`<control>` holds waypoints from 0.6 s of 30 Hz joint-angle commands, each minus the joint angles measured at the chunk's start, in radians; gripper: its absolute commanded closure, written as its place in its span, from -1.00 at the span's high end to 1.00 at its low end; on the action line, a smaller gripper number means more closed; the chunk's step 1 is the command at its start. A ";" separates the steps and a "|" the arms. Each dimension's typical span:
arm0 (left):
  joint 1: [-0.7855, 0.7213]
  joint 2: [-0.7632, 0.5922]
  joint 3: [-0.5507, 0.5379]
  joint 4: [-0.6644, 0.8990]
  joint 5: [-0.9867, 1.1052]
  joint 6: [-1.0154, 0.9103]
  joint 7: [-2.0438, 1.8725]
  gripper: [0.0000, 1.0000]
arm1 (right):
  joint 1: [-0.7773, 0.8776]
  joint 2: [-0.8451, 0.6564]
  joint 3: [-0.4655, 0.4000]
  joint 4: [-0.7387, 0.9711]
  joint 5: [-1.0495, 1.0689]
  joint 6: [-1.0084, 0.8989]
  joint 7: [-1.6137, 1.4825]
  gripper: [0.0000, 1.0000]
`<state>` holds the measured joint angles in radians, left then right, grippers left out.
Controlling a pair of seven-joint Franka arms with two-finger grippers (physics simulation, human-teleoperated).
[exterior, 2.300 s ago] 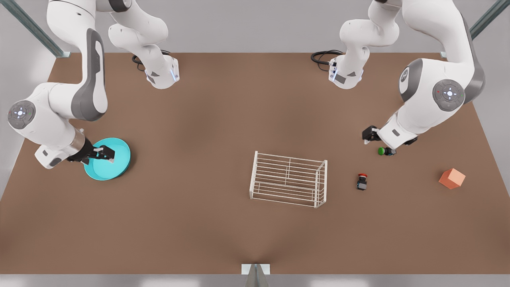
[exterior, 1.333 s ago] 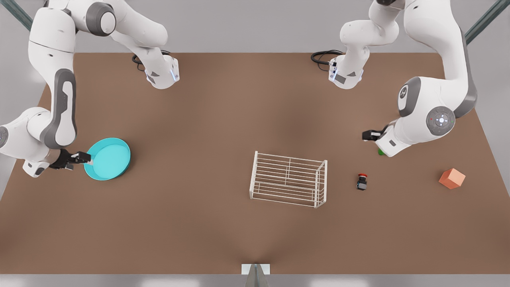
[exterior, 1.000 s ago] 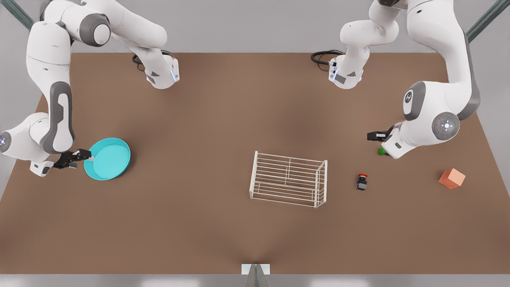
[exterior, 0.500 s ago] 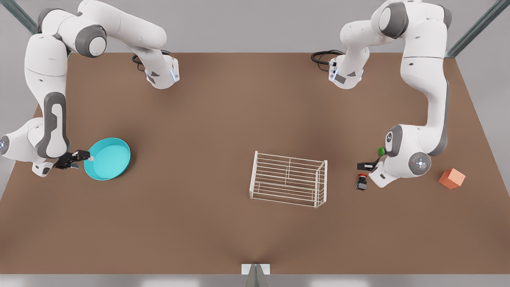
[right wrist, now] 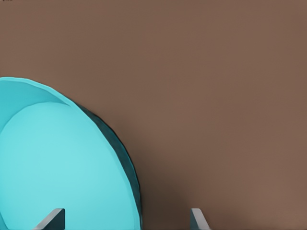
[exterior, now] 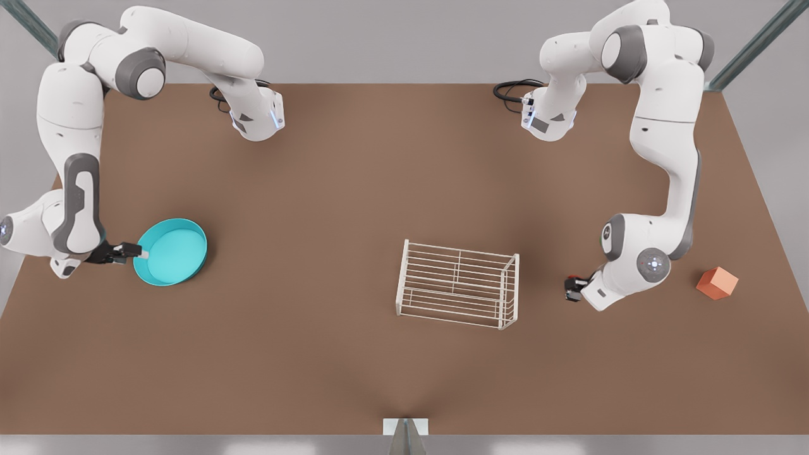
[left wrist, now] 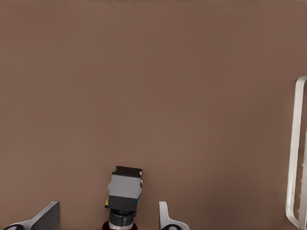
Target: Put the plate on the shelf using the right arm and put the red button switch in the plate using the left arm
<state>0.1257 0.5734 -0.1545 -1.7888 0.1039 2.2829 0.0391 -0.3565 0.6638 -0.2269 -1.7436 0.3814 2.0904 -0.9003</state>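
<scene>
Both pincers are mine, and both hang released at their targets. Right pincer (exterior: 140, 254) sits low at the rim of the round turquoise plate (exterior: 172, 251), at the front view's left; in the right wrist view my 2 fingertips (right wrist: 53, 219) straddle the plate's raised edge (right wrist: 72, 163) without gripping it. Left pincer (exterior: 572, 289) is down at the tiny black red button switch (exterior: 574, 285), at the front view's right; in the left wrist view the switch (left wrist: 124, 191) lies between my spread fingertips (left wrist: 165, 218), not yet pinched.

So, as I judge it, 0 of the 2 placements are done. The plate rests flat on the brown surface (exterior: 354, 189), well apart from the small white wire shelf (exterior: 458, 292), which stands bare between the 2 arms. Left to do: clamp the rim, carry the plate onto the shelf's slatted top, then grip the switch and drop it in the plate.

An orange cube (exterior: 717, 282) sits beyond the left arm, out of the way.
</scene>
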 commanded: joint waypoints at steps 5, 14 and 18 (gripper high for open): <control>-0.003 0.031 0.000 -0.001 0.007 0.081 0.005 1.00 | 0.007 0.010 0.009 -0.004 0.020 -0.030 0.144 0.78; -0.003 0.059 0.003 -0.021 0.007 0.145 0.005 1.00 | 0.004 0.010 0.009 0.006 0.010 -0.040 0.143 0.40; -0.003 0.060 0.006 -0.024 0.007 0.145 0.005 1.00 | 0.004 0.019 0.009 0.007 0.010 -0.027 0.143 0.27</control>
<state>0.1228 0.6346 -0.1492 -1.8133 0.1086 2.4138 0.0478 -0.3528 0.6826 -0.2177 -1.7365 0.3907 2.0602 -0.8085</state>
